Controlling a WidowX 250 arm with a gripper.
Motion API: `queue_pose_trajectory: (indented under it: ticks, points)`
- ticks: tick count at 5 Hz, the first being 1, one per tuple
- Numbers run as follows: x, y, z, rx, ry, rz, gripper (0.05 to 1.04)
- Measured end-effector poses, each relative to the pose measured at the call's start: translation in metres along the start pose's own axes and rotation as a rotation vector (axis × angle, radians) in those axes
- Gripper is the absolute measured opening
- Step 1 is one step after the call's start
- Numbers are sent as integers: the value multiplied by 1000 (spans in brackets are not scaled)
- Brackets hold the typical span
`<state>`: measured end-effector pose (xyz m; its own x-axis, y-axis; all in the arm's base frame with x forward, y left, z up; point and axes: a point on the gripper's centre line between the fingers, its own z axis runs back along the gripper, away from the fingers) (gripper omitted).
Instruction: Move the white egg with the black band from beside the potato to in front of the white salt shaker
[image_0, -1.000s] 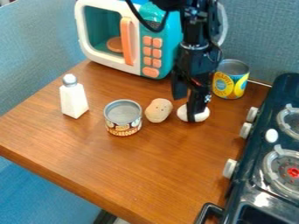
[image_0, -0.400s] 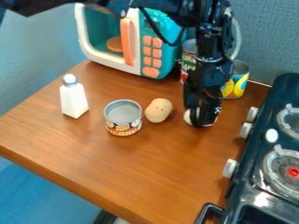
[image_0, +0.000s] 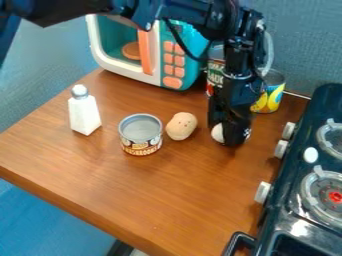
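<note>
Gripper (image_0: 230, 135), black and slender, hangs down partly in front of a smooth white rounded object (image_0: 218, 133), which peeps out on the side facing the tan, dark-dotted toy potato (image_0: 181, 126). From where I'm standing, too much of the white object is hidden to tell its long axis, or whether the pincer is spread, pressed together or pinching it.

End effector (image_0: 230, 139) low, seemingly angled downward.
</note>
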<state>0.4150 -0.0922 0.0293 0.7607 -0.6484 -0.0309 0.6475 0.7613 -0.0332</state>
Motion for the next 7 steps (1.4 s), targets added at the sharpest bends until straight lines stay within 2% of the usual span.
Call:
queue_pose_trajectory:
  ticks: [1, 2, 3, 4, 5, 6, 7]
  points:
    - [6, 1, -1, 7, -41, 34, 967]
    - [4, -10, -6, -23, -104, 97, 757]
    - [-1, -22, 15, -38, -213, 136, 721]
    - [-11, -26, 44, -5, -297, 213, 720]
    - [-40, -31, 58, 38, -300, 363, 720]
    - [-92, -33, 55, 77, -161, 512, 720]
    - [-147, -17, 51, 11, -146, 658, 720]
